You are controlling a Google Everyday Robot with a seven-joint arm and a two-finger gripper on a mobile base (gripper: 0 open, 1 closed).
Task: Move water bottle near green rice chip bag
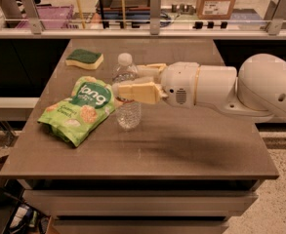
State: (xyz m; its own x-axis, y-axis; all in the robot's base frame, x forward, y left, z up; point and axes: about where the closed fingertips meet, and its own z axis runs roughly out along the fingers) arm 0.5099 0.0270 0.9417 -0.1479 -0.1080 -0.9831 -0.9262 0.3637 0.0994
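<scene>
The water bottle (128,113) stands upright on the brown table (191,145), clear and ribbed, with a white cap. Its left side is right beside the green rice chip bag (81,110), which lies flat at the left of the table. My gripper (127,80) reaches in from the right at the bottle's upper half. One cream finger (135,91) crosses in front of the bottle and the other finger (150,68) runs behind it. The gripper is opening around the bottle.
A green-and-yellow sponge (84,59) lies at the table's back left. My white arm (220,89) spans the right half of the table. A counter with railing posts (154,6) runs behind the table.
</scene>
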